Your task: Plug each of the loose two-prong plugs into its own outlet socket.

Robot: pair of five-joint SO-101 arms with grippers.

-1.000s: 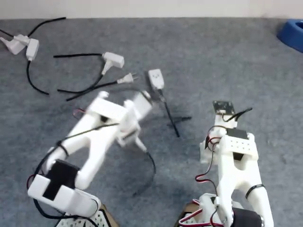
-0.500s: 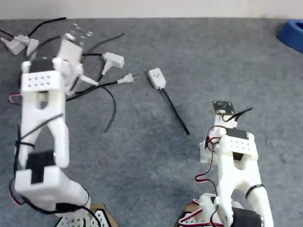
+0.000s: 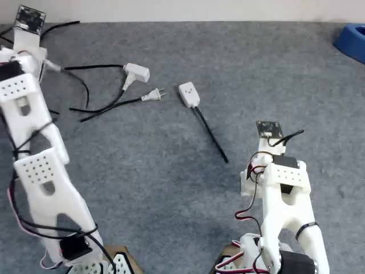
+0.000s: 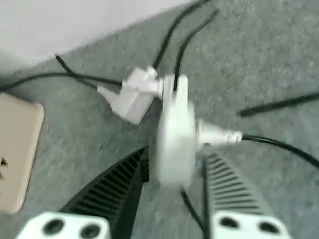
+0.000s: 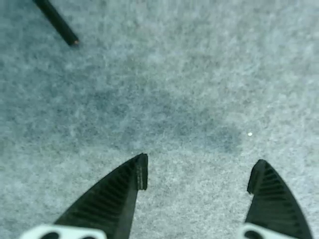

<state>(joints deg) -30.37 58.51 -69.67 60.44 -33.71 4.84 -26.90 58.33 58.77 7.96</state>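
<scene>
We see the left arm stretched to the far left corner of the grey tabletop. In its wrist view the left gripper has its black fingers closed partway on a white block, one finger on each side of it. The block is blurred, so we cannot tell just where the pads meet it. A small white plug with a black cord sticks out of the block's side. Just beyond the block lies another white plug; we cannot tell whether the two touch. A beige block lies off to one side, apart from the fingers.

The right arm sits low at the near right of the tabletop. The right gripper hangs above bare grey surface with its fingers spread wide, holding nothing and touching nothing. A black cord end lies well ahead of them.

Near the middle of the tabletop, a loose two-prong plug lies with its prongs pointing at a white outlet socket, near it but apart. The socket's own black cord runs toward the right arm. An angled white plug lies just behind the two-prong plug. A blue thing sits at the far right edge.
</scene>
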